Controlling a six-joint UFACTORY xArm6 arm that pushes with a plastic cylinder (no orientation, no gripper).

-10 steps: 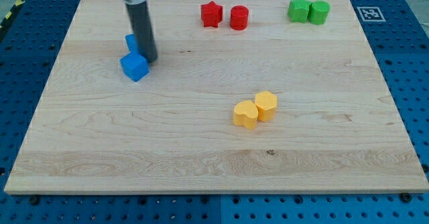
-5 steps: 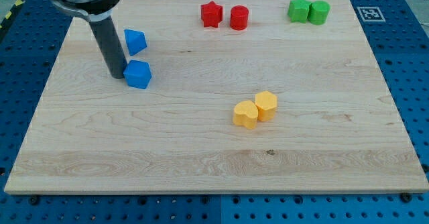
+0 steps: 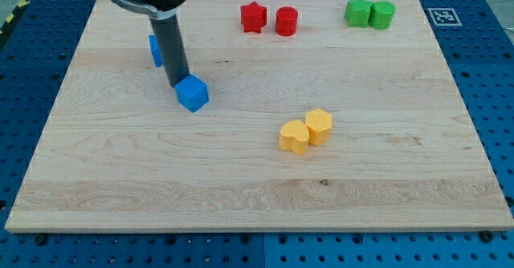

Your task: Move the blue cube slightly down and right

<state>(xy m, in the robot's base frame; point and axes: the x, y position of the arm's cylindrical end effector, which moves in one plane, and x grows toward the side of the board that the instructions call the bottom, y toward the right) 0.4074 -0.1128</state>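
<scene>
The blue cube (image 3: 193, 93) lies on the wooden board (image 3: 257, 180), left of the middle in the upper half. My tip (image 3: 178, 86) touches the cube's upper left side. A second blue block (image 3: 155, 50) lies up and left of the cube, partly hidden behind my rod, so its shape is unclear.
A red star (image 3: 253, 16) and a red cylinder (image 3: 287, 20) lie at the top middle. Two green blocks (image 3: 369, 13) lie side by side at the top right. Two yellow blocks (image 3: 306, 131) touch each other right of the middle.
My tip swung from the cube's left side to its upper left. The blue cube slid right and slightly down, away from the other blue block.
</scene>
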